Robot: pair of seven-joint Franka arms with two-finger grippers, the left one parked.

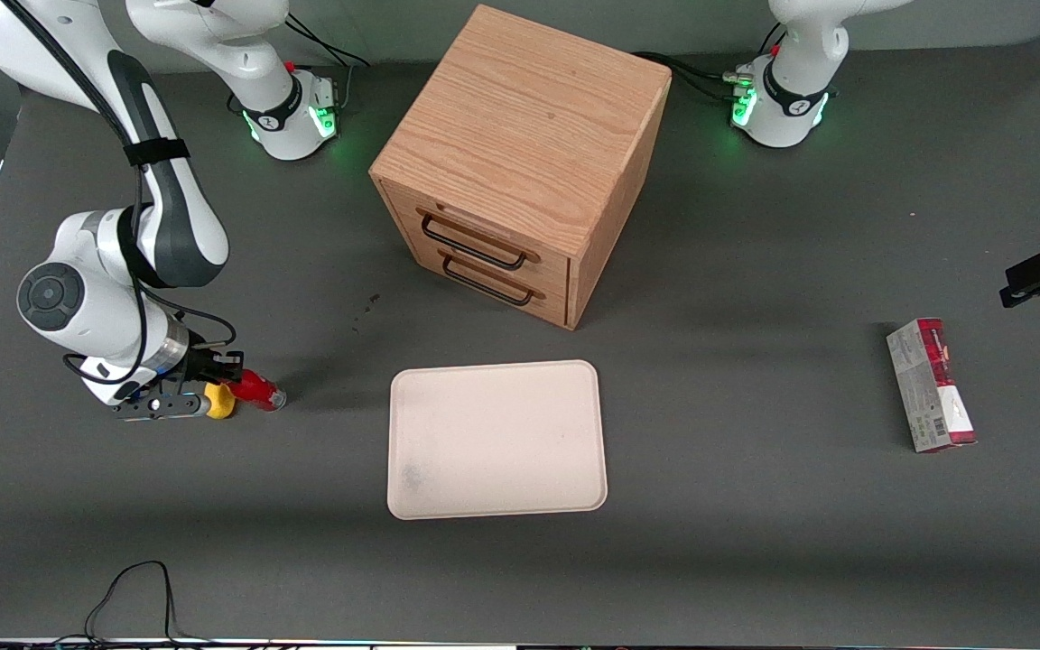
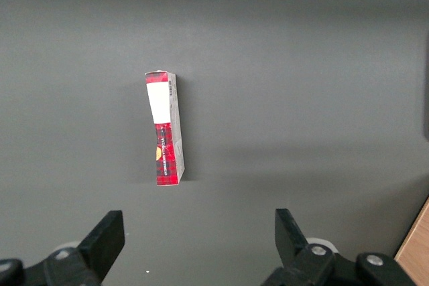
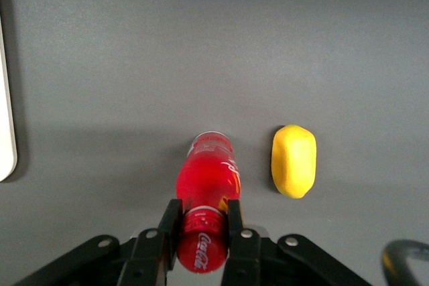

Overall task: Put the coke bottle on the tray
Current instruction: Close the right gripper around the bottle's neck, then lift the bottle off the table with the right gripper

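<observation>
The coke bottle (image 1: pixel 256 390) is a small red bottle with a red cap, low over the table toward the working arm's end. My right gripper (image 1: pixel 233 377) is shut on its cap end, and the body sticks out from the fingers toward the tray. In the right wrist view the two black fingers press on either side of the neck and cap, with the gripper (image 3: pixel 201 211) around the bottle (image 3: pixel 209 172). The cream tray (image 1: pixel 497 440) lies flat in front of the drawer cabinet, well apart from the bottle. A sliver of its rim shows in the right wrist view (image 3: pixel 5 132).
A yellow oval lump (image 1: pixel 220 402) lies right beside the gripper, nearer the front camera, and also shows in the right wrist view (image 3: pixel 293 161). The wooden drawer cabinet (image 1: pixel 520 153) stands at the table's middle. A red-and-grey box (image 1: pixel 931 384) lies toward the parked arm's end.
</observation>
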